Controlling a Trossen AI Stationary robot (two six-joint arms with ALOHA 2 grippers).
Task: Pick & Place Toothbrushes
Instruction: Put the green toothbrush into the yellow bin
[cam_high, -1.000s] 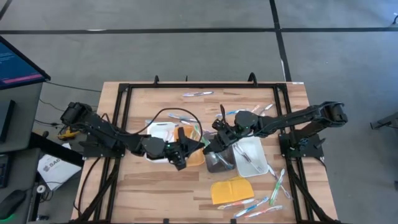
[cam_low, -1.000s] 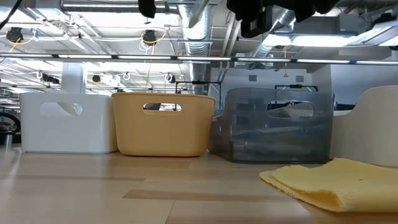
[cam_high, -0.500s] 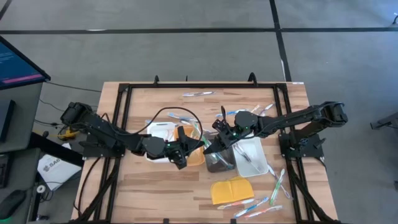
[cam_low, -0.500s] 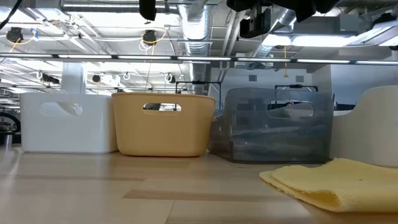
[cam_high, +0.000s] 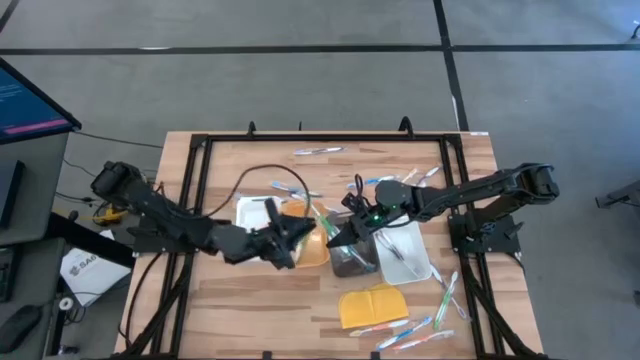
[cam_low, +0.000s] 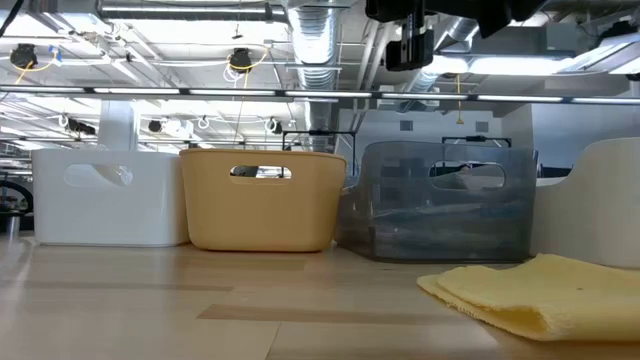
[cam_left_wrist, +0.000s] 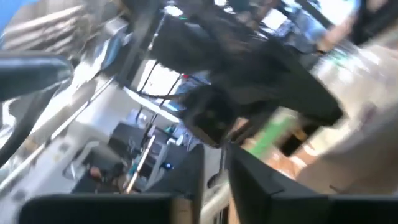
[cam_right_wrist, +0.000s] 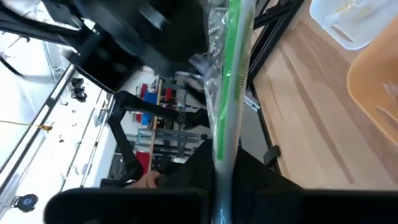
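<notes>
A green toothbrush (cam_right_wrist: 231, 81) in a clear wrapper hangs in the air above the orange tray (cam_high: 312, 250) and the grey tray (cam_high: 352, 260). My right gripper (cam_high: 340, 226) is shut on it. My left gripper (cam_high: 288, 236) stands a little to the left over the orange tray, its fingers a narrow gap apart with nothing between them. In the left wrist view the green toothbrush (cam_left_wrist: 273, 132) shows beyond my fingers, under the other arm's dark gripper. More toothbrushes (cam_high: 318, 151) lie loose on the table. My right gripper pinches the wrapped green toothbrush between its two fingers, low on the handle (cam_right_wrist: 219, 155). The fingers come in nearly level from the table's right. The rest of the toothbrush runs out past the fingertips. It is lifted clear of the trays.
Two white trays (cam_high: 256, 212) (cam_high: 405, 250) flank the orange and grey ones. A yellow pad (cam_high: 372, 305) lies toward the near edge, with loose toothbrushes (cam_high: 440, 292) to its right. A black frame (cam_high: 200, 190) rims the table.
My right gripper has shut on the green toothbrush and rolled slightly without shifting. My left gripper has let go of it and drawn back a little toward the table's left edge, rolling as it went.
</notes>
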